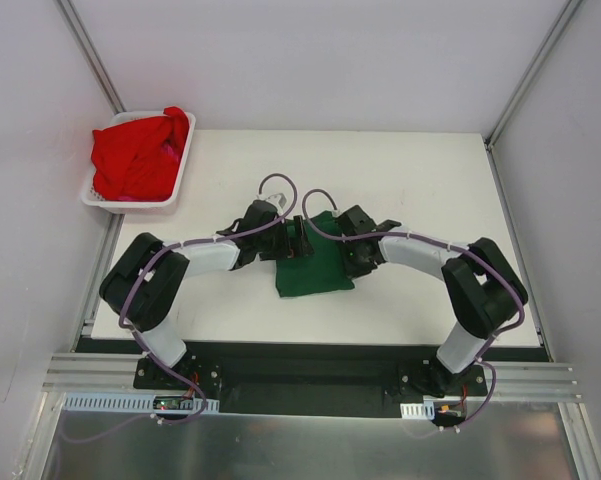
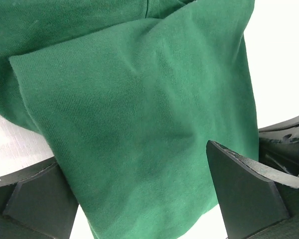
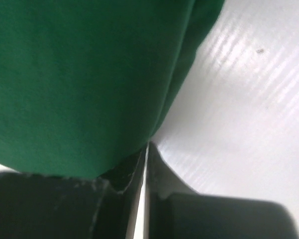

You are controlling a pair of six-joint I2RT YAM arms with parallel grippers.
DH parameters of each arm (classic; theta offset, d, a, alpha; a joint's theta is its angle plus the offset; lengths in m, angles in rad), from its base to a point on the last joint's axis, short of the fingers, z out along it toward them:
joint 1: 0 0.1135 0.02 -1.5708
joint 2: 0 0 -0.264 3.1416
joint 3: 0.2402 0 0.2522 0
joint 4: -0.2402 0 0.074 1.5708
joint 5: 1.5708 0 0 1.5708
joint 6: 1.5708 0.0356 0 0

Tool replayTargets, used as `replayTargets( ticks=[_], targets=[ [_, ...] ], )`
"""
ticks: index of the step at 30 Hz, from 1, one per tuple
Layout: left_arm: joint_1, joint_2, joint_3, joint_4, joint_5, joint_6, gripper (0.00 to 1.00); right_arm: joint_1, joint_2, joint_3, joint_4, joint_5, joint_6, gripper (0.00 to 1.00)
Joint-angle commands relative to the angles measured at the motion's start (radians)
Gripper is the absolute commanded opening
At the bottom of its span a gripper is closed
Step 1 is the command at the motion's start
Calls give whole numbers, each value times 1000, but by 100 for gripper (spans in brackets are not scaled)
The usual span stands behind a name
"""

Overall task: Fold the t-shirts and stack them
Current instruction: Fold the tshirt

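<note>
Left gripper (image 2: 134,164) spread over the green t-shirt (image 2: 139,94); right gripper (image 3: 147,147) pressed together at its edge, pinching the cloth.

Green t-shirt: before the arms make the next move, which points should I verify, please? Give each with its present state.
1. Green t-shirt lying folded on the table: ok.
2. Left gripper open over the shirt: ok.
3. Right gripper free of cloth: not ok; its fingers are shut on the shirt's edge.
4. Red t-shirts folded and stacked: not ok; they lie crumpled in the white basket.
</note>
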Motion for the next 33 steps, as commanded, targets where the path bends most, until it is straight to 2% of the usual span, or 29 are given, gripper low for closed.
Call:
replayTargets(
  ticks=[1, 6, 10, 15, 18, 19, 21, 22, 27, 31, 33],
  targets=[
    [-9, -2, -1, -19, 30, 26, 99, -9, -54, 20, -54, 150, 30, 11],
    [-9, -37, -35, -27, 14, 34, 99, -53, -90, 43, -84, 190, 43, 40],
    [-7, -71, -48, -54, -3, 39, 99, -99, -154, 29, -103, 233, 53, 52],
    [-7, -246, -99, -139, -48, 60, 99, -211, -275, -34, -83, 188, 56, 56],
    [-7, -381, -123, -225, -114, 91, 99, -282, -321, -106, -5, 59, 63, 57],
    [-7, -409, -130, -243, -127, 100, 99, -299, -331, -123, 21, -54, 71, 57],
    [-9, -463, -131, -292, -156, 120, 99, -349, -329, -176, 101, -156, 108, 58],
    [-7, -474, -131, -300, -159, 125, 99, -362, -325, -195, 165, -246, 118, 58],
    [-7, -466, -136, -312, -156, 114, 99, -397, -320, -275, 310, -407, 163, 59],
    [-9, -445, -131, -312, -151, 103, 99, -449, -288, -348, 489, -594, 218, 60],
    [-9, -433, -125, -312, -151, 105, 99, -475, -251, -362, 532, -632, 240, 60]
  ],
)
